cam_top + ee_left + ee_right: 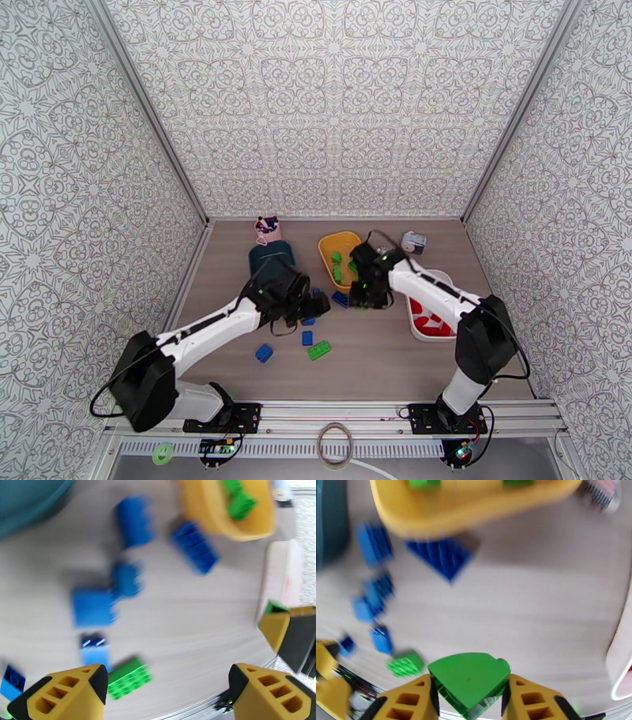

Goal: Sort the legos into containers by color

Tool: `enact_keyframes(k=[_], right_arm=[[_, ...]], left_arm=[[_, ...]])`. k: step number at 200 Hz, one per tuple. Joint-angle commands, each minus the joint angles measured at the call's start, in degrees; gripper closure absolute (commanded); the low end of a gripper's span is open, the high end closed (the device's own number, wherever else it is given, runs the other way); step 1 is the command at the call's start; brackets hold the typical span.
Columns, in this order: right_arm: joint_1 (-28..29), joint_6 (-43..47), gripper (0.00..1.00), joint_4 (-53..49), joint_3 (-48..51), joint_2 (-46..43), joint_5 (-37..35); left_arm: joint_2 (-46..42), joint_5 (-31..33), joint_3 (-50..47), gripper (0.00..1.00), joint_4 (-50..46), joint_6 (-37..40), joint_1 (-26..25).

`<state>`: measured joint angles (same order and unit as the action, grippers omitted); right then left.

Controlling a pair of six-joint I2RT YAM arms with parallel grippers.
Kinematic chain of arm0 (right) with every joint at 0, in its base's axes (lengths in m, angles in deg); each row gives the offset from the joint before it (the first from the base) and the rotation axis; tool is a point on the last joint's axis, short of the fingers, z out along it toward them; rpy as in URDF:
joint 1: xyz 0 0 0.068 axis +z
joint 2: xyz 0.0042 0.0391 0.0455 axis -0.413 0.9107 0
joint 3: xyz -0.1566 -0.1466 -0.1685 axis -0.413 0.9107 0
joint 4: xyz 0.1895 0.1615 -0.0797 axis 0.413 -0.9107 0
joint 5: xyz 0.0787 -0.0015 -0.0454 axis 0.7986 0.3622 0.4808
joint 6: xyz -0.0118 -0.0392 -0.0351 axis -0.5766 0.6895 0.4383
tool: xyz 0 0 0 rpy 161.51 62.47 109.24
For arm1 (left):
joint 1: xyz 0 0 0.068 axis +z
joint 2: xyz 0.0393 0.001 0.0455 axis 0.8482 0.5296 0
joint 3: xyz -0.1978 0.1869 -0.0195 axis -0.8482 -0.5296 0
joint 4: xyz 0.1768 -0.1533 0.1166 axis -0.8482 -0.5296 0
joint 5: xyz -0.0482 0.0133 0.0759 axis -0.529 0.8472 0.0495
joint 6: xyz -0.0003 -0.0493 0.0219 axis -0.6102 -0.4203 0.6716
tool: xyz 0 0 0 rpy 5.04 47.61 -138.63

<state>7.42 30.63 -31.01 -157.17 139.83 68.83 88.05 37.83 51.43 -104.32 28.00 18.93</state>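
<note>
The right gripper point(470, 697) has its jaws drawn narrow, pinching a green lego point(468, 677) over the table point(379, 363). The yellow bin point(322, 254) is at its eleven o'clock and the white bin point(442, 276) at its four. The left gripper point(168, 679) gapes wide and holds nothing, above loose blue legos point(93, 607). The teal bin point(268, 259) is at its eleven o'clock and a loose green lego point(319, 350) at its six.

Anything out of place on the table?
Nothing spilled or damaged. Two non-brick items sit far back: a small pink-and-navy toy beyond the dark teal plastic bin and a white-grey gadget right of the yellow plastic bin.
</note>
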Motion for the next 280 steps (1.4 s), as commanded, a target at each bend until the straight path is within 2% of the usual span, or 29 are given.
enact_keyframes(k=[1, 30, 63, 89, 144, 195, 247, 280], right_arm=[[-2.91, 0.39, 0.65, -1.42, -7.70, 3.74, 3.77], [-6.23, -0.55, 0.64, -2.65, -16.99, 9.96, 6.14], [-8.02, -0.81, 0.50, -5.84, -27.82, 17.08, 7.68], [-8.28, 0.00, 0.44, -8.39, -34.27, 20.55, 8.14], [-8.26, 1.82, 0.40, -8.94, -34.41, 19.58, 8.49], [-8.12, 3.59, 0.41, -7.76, -24.98, 11.77, 7.80], [-8.08, 3.09, 0.40, -4.04, -4.05, -2.68, 7.32], [-8.01, 0.04, 0.41, -0.82, 8.97, -11.70, 7.90]], left_arm=[[2.57, -1.73, 6.97, 0.14, -0.58, 4.96, 1.32], [4.86, -1.43, 12.38, 0.15, -5.24, 8.45, 2.53], [4.16, -0.61, 12.56, 0.16, -10.17, 11.72, 2.80], [1.51, 0.08, 9.15, 0.16, -12.27, 12.93, 2.88], [-4.71, 1.09, 1.43, 0.16, -14.10, 15.17, 2.62], [-4.22, 0.43, -1.20, 0.18, -14.94, 21.02, 0.78], [3.38, 0.68, -0.03, 0.22, -14.62, 25.81, -5.67], [9.75, 1.98, 3.58, 0.30, -15.20, 29.41, -10.58]])
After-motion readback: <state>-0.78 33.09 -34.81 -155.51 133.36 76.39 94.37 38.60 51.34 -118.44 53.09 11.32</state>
